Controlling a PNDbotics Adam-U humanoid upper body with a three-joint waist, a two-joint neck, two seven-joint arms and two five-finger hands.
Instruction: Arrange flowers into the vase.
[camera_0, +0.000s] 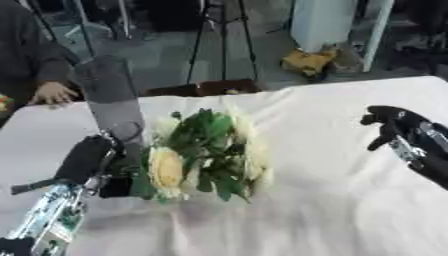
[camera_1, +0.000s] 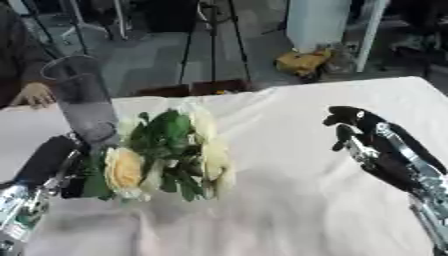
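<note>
White cloth (camera_0: 350, 200) covers the counter, with soft folds in it, and the far edge of the counter runs across the upper part of the view. Behind it the room has a grey floor, thin black tripod legs (camera_0: 219, 45), a pale upright panel (camera_1: 319, 22) and something yellow (camera_0: 308, 62) lying on the floor.

On the counter, left of the middle, stands a tall vase (camera_1: 83, 100) of clear greyish glass, leaning a little to the left. Just beside its base is a bunch of flowers (camera_0: 206, 155): cream and pale yellow roses with many dark green leaves, low over the cloth.

The left hand (camera_0: 87, 160) is at the foot of the vase, next to the flowers; its fingers are closed around their stems. The right hand (camera_1: 354, 125) hovers above the cloth, well apart from the flowers, its fingers curled and holding nothing.
</note>
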